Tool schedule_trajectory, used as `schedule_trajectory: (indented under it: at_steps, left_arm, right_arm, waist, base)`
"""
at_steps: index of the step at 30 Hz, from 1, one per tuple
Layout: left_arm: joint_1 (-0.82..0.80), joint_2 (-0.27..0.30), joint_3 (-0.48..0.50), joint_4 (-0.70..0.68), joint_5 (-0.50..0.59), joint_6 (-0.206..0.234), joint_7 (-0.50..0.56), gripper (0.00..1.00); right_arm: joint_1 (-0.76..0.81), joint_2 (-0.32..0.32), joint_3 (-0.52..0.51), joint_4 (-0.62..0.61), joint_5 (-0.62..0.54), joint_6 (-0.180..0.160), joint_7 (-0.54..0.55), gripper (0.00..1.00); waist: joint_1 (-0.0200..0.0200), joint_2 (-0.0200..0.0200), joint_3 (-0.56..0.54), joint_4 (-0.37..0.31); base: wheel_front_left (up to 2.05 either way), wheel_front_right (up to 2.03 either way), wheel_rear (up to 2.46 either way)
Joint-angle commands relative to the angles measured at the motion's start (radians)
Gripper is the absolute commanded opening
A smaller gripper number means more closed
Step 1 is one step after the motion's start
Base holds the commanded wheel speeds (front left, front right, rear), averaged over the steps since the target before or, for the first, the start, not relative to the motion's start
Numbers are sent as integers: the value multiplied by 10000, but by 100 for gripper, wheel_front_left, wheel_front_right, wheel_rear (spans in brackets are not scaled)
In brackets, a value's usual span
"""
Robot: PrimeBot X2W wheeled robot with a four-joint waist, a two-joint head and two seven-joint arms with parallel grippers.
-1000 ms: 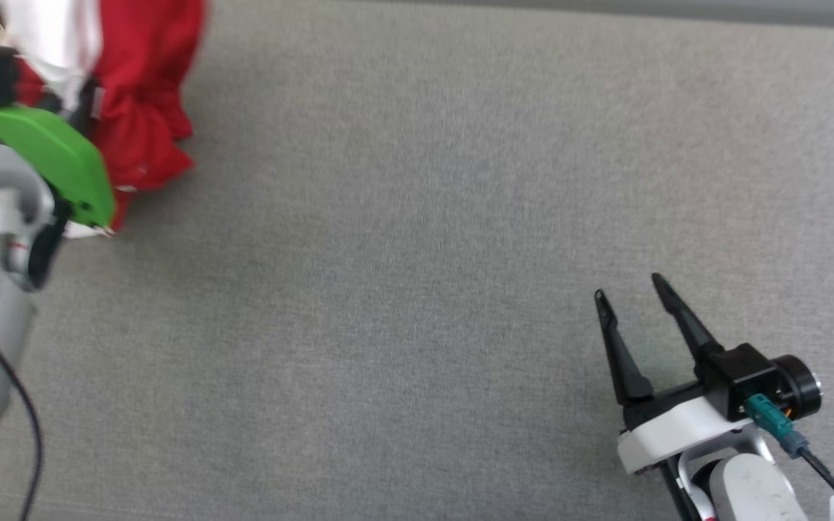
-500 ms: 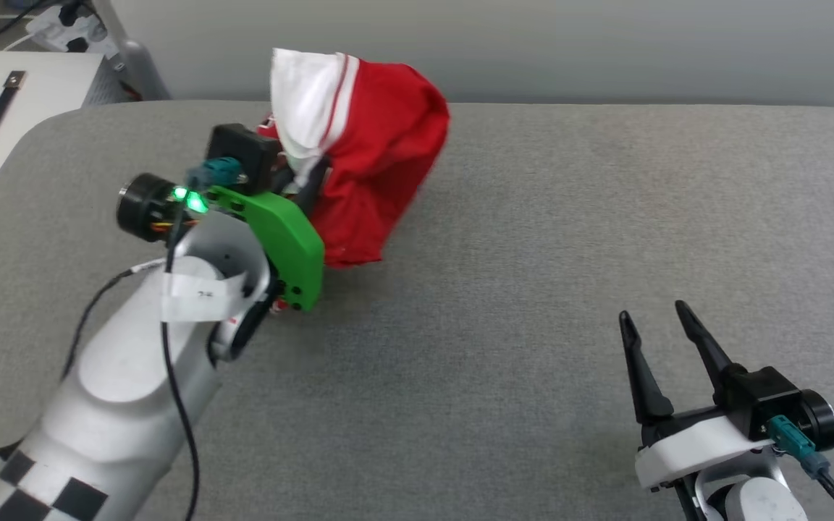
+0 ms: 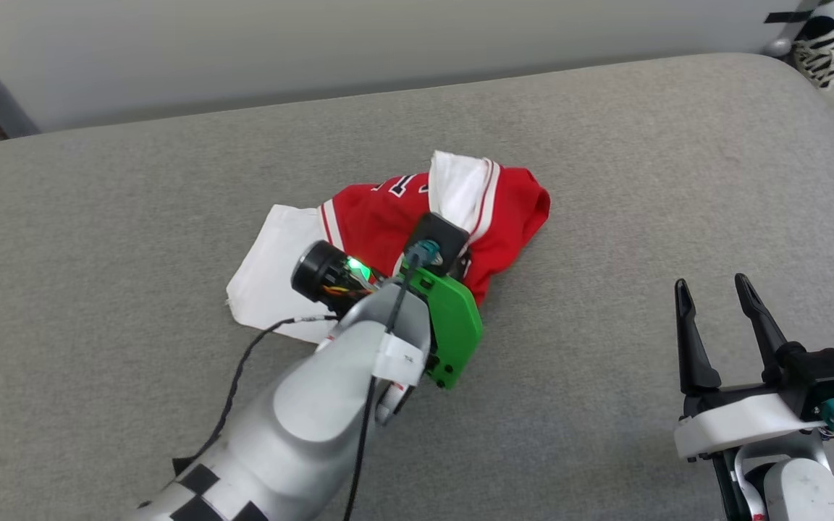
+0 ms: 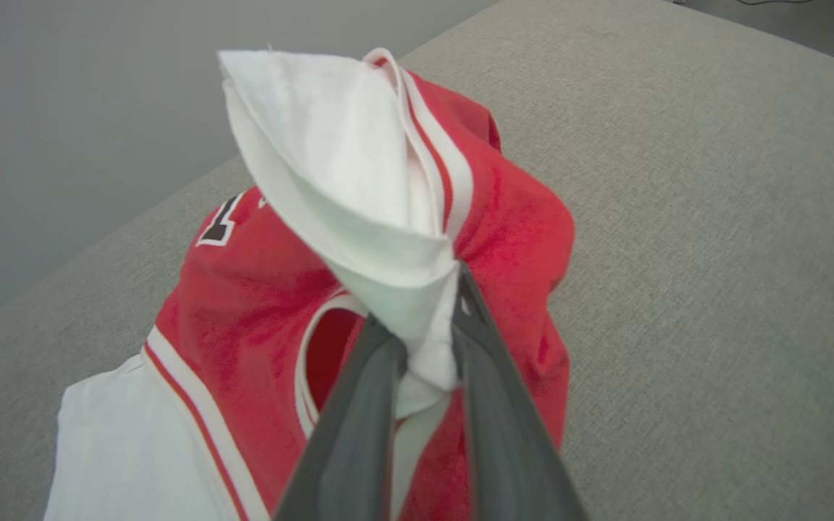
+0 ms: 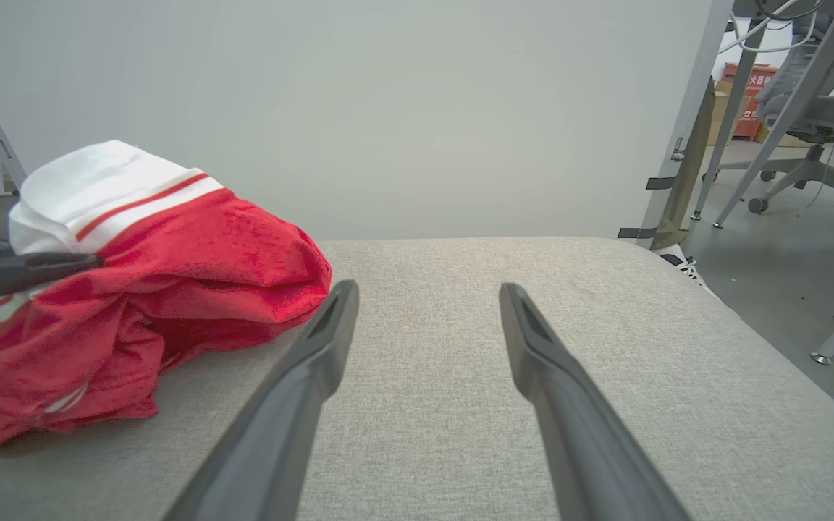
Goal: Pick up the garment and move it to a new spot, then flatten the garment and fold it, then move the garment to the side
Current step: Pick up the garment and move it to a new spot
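The garment (image 3: 381,217), a red jersey with white sleeves and striped trim, lies crumpled in the middle of the grey padded surface. One white sleeve (image 3: 272,275) is spread flat to the left. My left gripper (image 4: 428,318) is shut on a bunched fold of the other white sleeve (image 4: 330,159), which stands up above the red cloth (image 4: 243,289). In the head view the left wrist covers its fingers. My right gripper (image 3: 711,282) hovers open at the lower right, apart from the garment (image 5: 192,268), with nothing between its fingers (image 5: 428,287).
The grey surface (image 3: 605,181) reaches to a pale wall at the back and rounds off at the right. A black-and-white sneaker (image 3: 833,58) sits beyond the far right corner. Desk and chair legs (image 5: 786,145) stand on the floor to the right.
The head camera has swung, so the whole picture shifted. My left gripper, still shut on the garment, has carried it closer to the right gripper and lowered it onto the surface. The right gripper stays open.
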Motion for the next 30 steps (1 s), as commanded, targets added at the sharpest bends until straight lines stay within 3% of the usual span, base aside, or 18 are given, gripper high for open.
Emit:
schedule_trajectory:
  at_steps: [1, 2, 3, 4, 11, 17, 18, 23, 30]
  left_arm:
    - [44, -214, -204, 250, 135, 9, -67, 0]
    - [114, -365, -427, 487, 187, -57, -81, 29]
    - [163, -461, -631, 663, 249, -123, -89, 73]
    - [232, -562, -872, 858, 298, -210, -102, 100]
    - [703, -757, -2255, 735, 113, -793, -729, 100]
    - [661, -761, -2582, -92, -805, -581, -1471, 100]
    - [490, -762, -2358, -184, -1267, -328, -1857, 100]
    - [231, -567, -1556, 262, -1665, -4, -2676, 100]
    - [666, 856, -278, 351, -2295, 97, -3494, 100]
  right_arm:
    - [-159, 22, 27, -30, 81, -7, -89, 100]
    - [-161, 26, 37, -38, 88, -7, -89, 100]
    - [-156, 30, 45, -47, 86, -7, -89, 100]
    - [-145, 35, 45, -54, 81, -7, -89, 100]
    - [-45, 50, -69, 111, 85, -7, -90, 100]
    - [82, -10, -177, 236, 30, -7, -90, 100]
    - [243, -88, -191, 322, 17, -7, -91, 100]
    - [530, -235, -208, 405, 38, -7, -76, 100]
    - [1018, -407, -201, 337, 91, -7, 72, 100]
  waist:
    - [1, -1, 279, -592]
    - [1, -1, 298, -668]
    - [1, -1, 306, -718]
    - [1, -1, 305, -756]
    - [1, -1, -31, -704]
    - [1, -1, -496, -203]
    - [1, -1, -782, 187]
    - [1, -1, -1231, 812]
    - [1, -1, -1746, 1566]
  base:
    - [0, 0, 0]
    - [0, 0, 0]
    - [0, 0, 0]
    - [0, 0, 0]
    - [0, 0, 0]
    - [0, 0, 0]
    - [0, 0, 0]
    - [0, 0, 0]
    - [0, 0, 0]
